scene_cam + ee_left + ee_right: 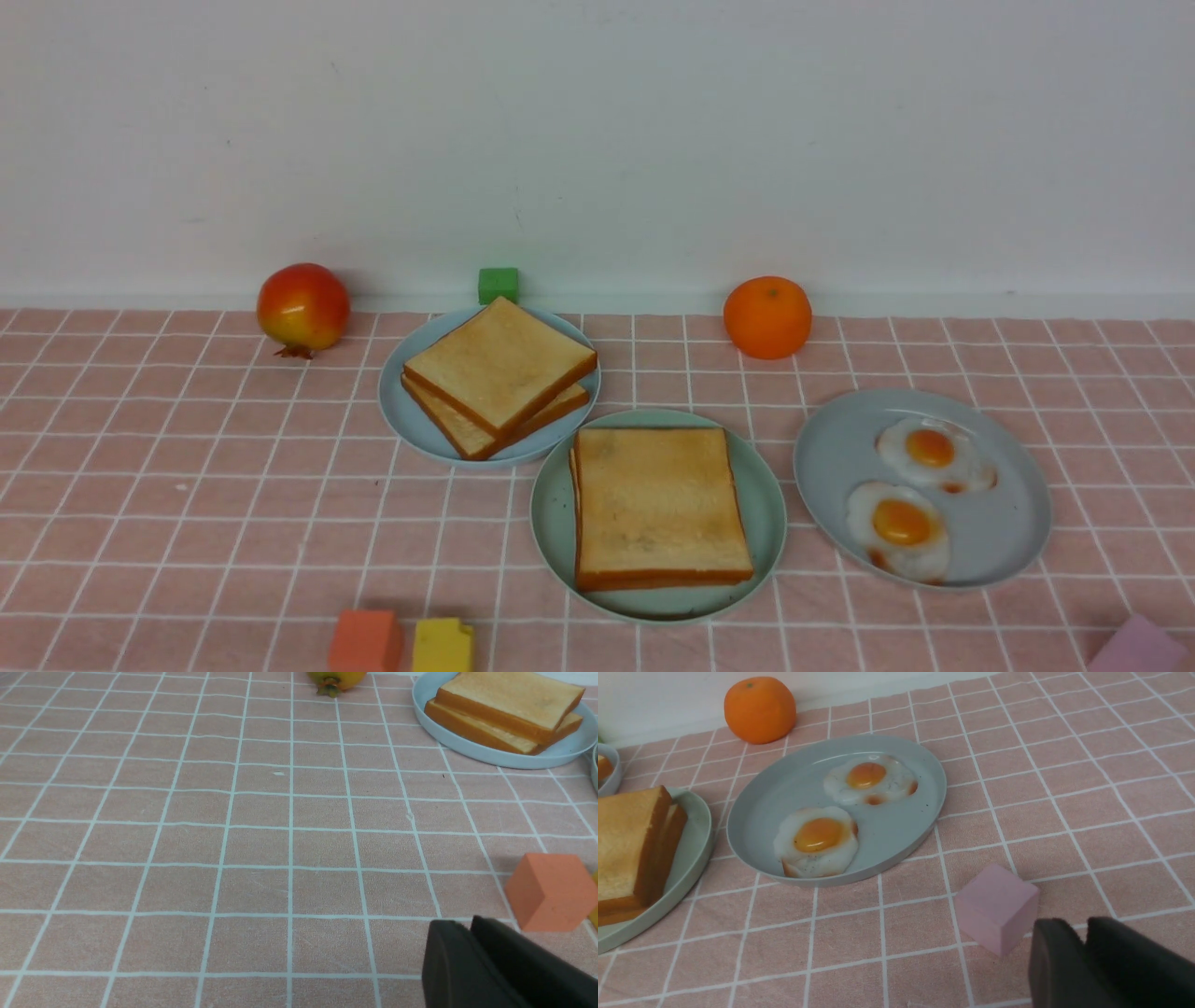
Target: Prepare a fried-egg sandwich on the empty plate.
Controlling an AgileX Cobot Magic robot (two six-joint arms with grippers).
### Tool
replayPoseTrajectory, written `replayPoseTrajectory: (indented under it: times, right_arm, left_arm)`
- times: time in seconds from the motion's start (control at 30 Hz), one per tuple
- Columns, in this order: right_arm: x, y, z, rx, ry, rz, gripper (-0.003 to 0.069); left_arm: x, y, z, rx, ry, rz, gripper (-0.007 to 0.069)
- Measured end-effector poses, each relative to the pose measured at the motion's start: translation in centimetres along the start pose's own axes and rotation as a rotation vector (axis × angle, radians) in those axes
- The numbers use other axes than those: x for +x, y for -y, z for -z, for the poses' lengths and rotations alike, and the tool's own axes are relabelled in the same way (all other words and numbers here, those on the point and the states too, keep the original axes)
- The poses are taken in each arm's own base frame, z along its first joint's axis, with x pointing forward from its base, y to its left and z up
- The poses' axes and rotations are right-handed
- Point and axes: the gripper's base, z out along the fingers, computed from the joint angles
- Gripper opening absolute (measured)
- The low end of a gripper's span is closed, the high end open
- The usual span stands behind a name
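Note:
The mint-green plate (767, 509) sits at centre front and holds two stacked toast slices (658, 499). A thin white edge shows between the slices at their left side. The plate (691, 858) and the stack (626, 844) also show in the right wrist view. Two egg yolks show there. My left gripper (467, 921) is shut and empty, low over the cloth beside an orange cube (549, 891). My right gripper (1083, 924) is partly open and empty beside a pink cube (994, 905). Neither gripper shows in the front view.
A grey-blue plate (397, 411) at back left holds two loose toast slices (499, 369). Another grey-blue plate (1004, 546) at right holds two fried eggs (901, 527). A pomegranate (302, 306), green cube (498, 285) and orange (767, 317) stand by the wall. Orange (364, 641), yellow (442, 646) and pink (1139, 649) cubes line the front edge.

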Motion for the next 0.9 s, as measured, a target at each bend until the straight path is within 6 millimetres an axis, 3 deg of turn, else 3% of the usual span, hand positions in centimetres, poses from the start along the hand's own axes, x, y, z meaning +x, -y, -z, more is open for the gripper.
replayPoseTrajectory:
  times: [0.9]
  right_arm:
    - [0.00, 0.00, 0.00, 0.000, 0.000, 0.000, 0.0166]
  left_arm:
    - [0.00, 0.00, 0.00, 0.000, 0.000, 0.000, 0.0115]
